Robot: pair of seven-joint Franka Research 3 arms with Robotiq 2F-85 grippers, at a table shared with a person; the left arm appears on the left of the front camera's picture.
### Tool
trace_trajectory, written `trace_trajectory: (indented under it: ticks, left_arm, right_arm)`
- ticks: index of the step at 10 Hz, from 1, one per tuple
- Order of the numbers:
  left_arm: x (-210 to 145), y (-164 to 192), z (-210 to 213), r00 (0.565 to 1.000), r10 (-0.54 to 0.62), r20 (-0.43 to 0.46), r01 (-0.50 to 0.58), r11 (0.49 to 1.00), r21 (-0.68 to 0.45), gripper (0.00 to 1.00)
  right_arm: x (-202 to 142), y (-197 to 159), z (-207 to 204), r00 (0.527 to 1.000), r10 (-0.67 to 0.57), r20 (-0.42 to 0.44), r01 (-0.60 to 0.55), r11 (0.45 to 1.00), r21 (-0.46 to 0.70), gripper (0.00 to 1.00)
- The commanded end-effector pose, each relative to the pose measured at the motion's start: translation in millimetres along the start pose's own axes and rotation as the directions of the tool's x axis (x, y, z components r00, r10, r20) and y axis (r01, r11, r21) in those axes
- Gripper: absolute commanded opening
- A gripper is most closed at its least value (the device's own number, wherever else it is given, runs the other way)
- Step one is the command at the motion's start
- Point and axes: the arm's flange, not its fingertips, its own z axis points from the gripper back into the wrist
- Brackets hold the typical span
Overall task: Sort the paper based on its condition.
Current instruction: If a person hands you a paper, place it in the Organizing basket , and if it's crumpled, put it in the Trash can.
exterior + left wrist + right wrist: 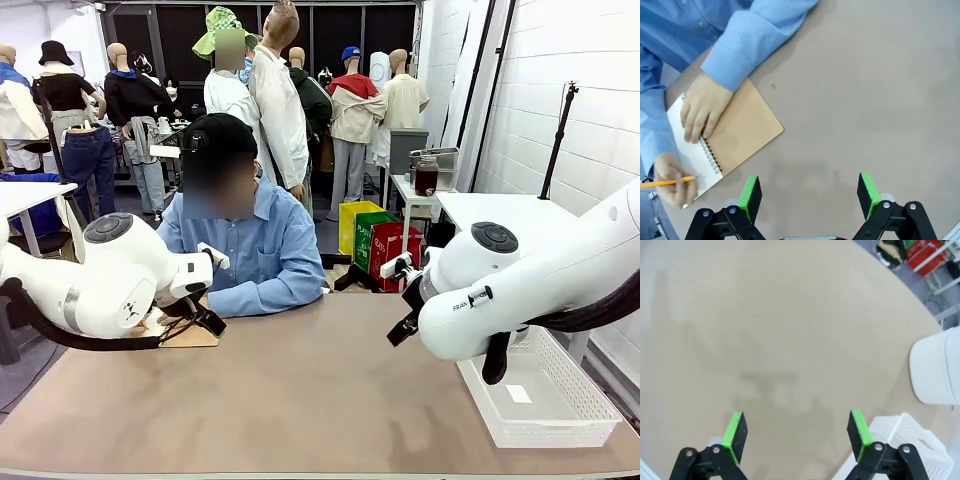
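Paper page [675, 116] of notebook [745, 130] open at worktop [300, 400] far left edge, under person's hand [702, 107]. Basket [478, 398], right edge: white tag [518, 393] inside. Left end effector [810, 192] and right end effector [796, 435] open, empty.

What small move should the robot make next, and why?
Probably wait, with both hands open above the table. The person's hand presses the notebook while the other hand writes with a pencil, so the page seems not free to grasp. The left hand hovers beside the notebook, open; the right hand is open too.
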Motion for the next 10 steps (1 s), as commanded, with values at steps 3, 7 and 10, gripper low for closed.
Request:
trace_trajectory:
  ticks: [3, 7, 10]
  left_arm:
    - [0.3, -25.1, 60.1, 0.999, 0.046, 0.003, -0.046, 0.998, 0.039, 1.00]
    - [-5.6, -34.4, 95.7, 0.999, 0.008, 0.036, -0.008, 1.000, 0.000, 1.00]
    - [-22.5, -26.6, 122.6, 0.997, 0.026, 0.070, -0.024, 1.000, -0.020, 1.00]
  right_arm:
    - [27.9, 33.3, 51.5, 0.999, 0.049, -0.006, -0.049, 0.999, -0.004, 1.00]
    - [49.0, 66.4, 98.9, 0.991, 0.129, 0.032, -0.129, 0.992, -0.006, 1.00]
    - [49.0, 80.1, 131.3, 0.984, 0.162, 0.079, -0.157, 0.986, -0.060, 1.00]
